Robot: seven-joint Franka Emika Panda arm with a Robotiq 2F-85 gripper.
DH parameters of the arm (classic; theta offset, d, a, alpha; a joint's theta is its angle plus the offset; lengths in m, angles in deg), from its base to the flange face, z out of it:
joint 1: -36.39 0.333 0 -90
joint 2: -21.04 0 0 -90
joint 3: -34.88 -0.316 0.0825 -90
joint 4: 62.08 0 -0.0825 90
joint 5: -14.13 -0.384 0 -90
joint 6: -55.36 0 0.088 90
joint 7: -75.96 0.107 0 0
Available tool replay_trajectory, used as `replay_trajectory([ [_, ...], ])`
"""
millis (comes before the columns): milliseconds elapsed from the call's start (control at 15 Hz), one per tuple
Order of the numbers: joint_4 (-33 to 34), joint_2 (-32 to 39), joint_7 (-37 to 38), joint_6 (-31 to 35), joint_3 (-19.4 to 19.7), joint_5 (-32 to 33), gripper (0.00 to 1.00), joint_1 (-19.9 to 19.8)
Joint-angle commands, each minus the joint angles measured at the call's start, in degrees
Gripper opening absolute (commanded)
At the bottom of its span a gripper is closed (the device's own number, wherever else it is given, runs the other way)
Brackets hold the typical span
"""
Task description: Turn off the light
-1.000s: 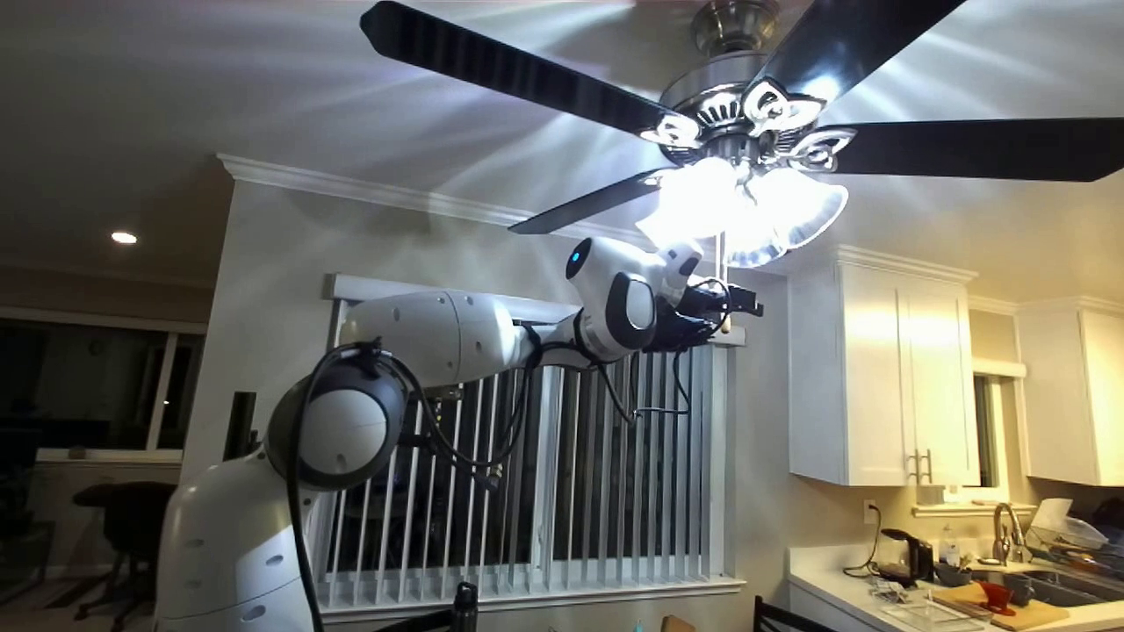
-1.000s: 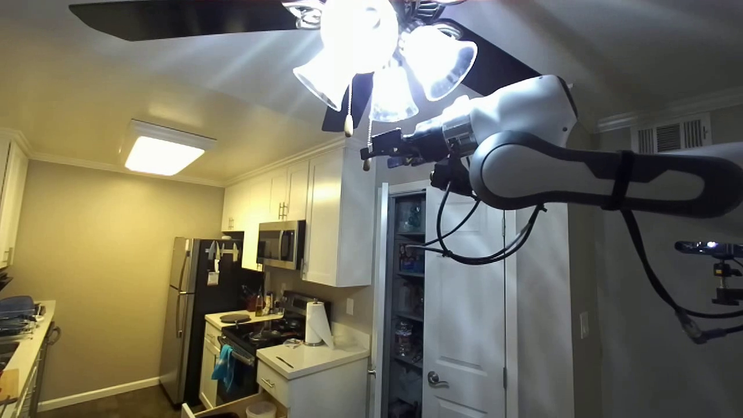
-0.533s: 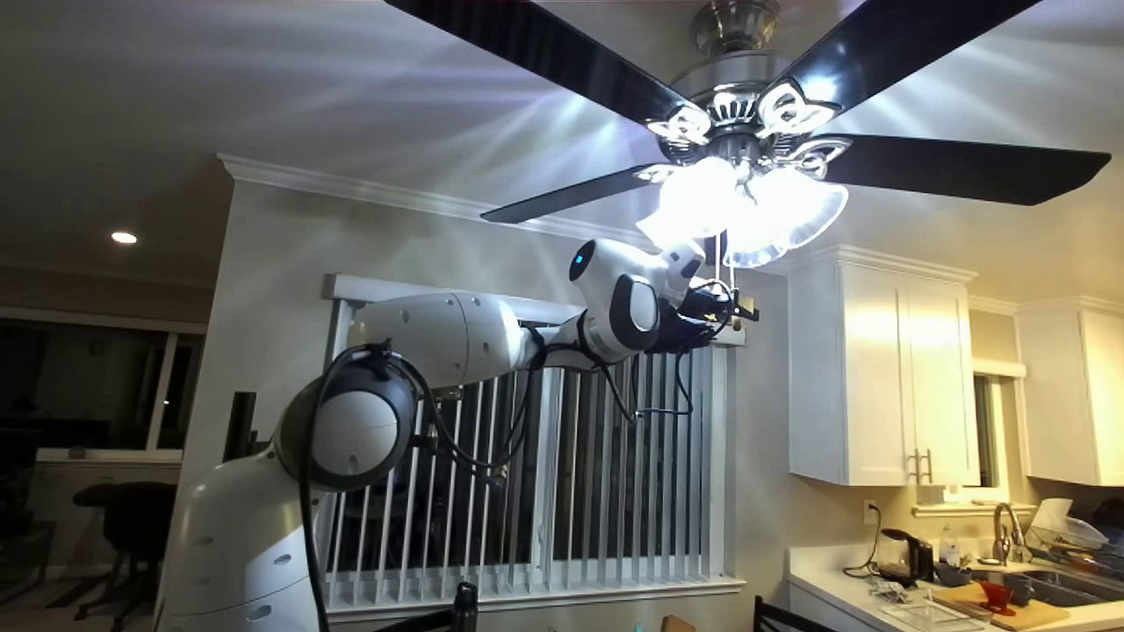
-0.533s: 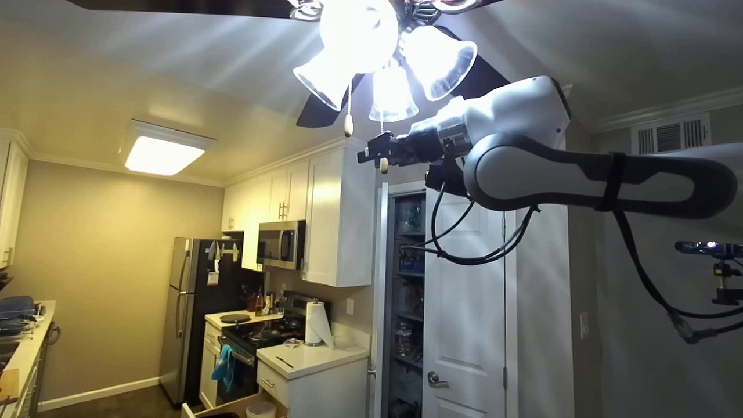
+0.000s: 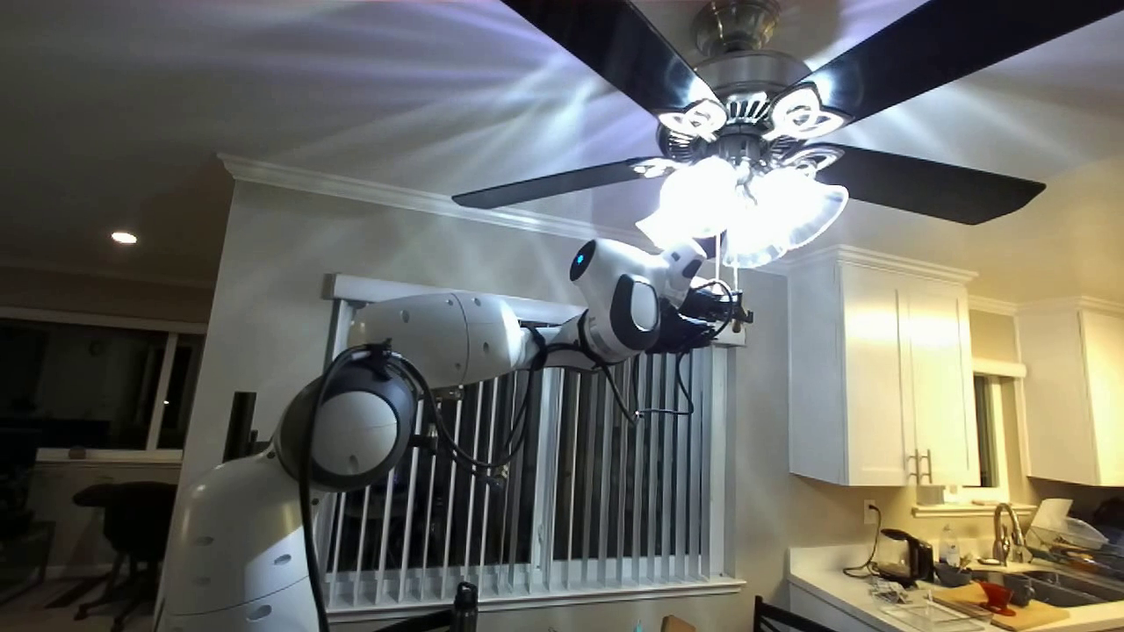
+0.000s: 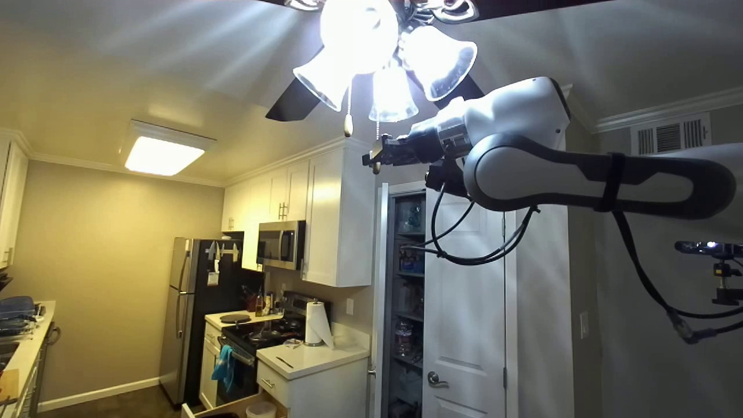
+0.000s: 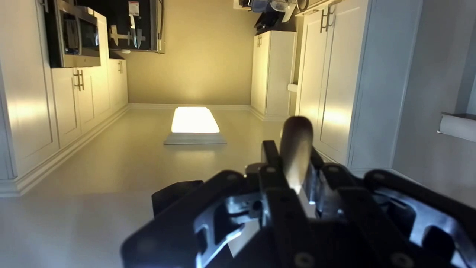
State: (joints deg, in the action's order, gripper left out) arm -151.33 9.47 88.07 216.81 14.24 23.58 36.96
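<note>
The light, a cluster of bell-shaped glass shades (image 5: 702, 202) under a silver metal hub (image 5: 742, 145), glows bright white. Dark fan blades (image 5: 935, 180) spread above it. From it hang two pull chains; one wooden knob (image 6: 348, 125) dangles free. The other wooden knob (image 7: 296, 147) sits between the fingers of my gripper (image 7: 293, 153), just below the shades. In the wrist view this knob fills the space between the fingertips, touching on both sides as far as I can see. Its lower end shows beneath the gripper (image 6: 371, 154) in an exterior view.
Glass shades (image 6: 395, 96) hang just above the gripper. The fan blades turn overhead. A white wall cabinet (image 5: 878, 377) and a window with vertical blinds (image 5: 628, 465) stand behind. A lit ceiling panel (image 6: 165, 155) glows over the kitchen.
My jaws have come together around the wooden knob, which has shifted a little. The arm moved slightly toward it, then held nearly still. The blades have rotated; the shades stay lit.
</note>
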Motion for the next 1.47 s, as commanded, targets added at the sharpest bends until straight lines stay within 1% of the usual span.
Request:
replay_trajectory([
  [0, 0.24, 0.24, 1.49, 0.79, -0.42, 1.10, 0.04, -0.80],
  [67, -0.30, -0.01, 1.30, 0.85, -0.35, 1.01, 0.04, -0.73],
  [133, -0.80, -0.04, 1.43, 0.76, 1.39, 1.60, 0.04, 1.19],
  [400, -3.23, -0.50, 1.44, -0.23, 2.73, 1.08, 0.04, 1.37],
  [1000, -1.97, -0.44, 0.75, -0.34, 3.96, -0.18, 0.04, 3.22],
  [1067, -1.68, -0.43, 0.73, -0.09, 3.94, -0.28, 0.12, 3.47],
  [1133, -1.05, -0.40, 0.46, -0.19, 3.95, -0.50, 0.11, 3.89],
  [1200, -0.70, -0.42, 0.43, -0.16, 3.96, -0.51, 0.12, 4.12],
  [1267, -0.45, -0.46, 0.53, -0.13, 3.91, -0.41, 0.43, 4.27],
  [1333, -0.36, -0.52, 0.56, -0.11, 3.88, -0.29, 0.44, 4.41],
  [1400, -0.26, -0.47, 0.43, -0.18, 3.91, -0.31, 0.49, 4.56],
])
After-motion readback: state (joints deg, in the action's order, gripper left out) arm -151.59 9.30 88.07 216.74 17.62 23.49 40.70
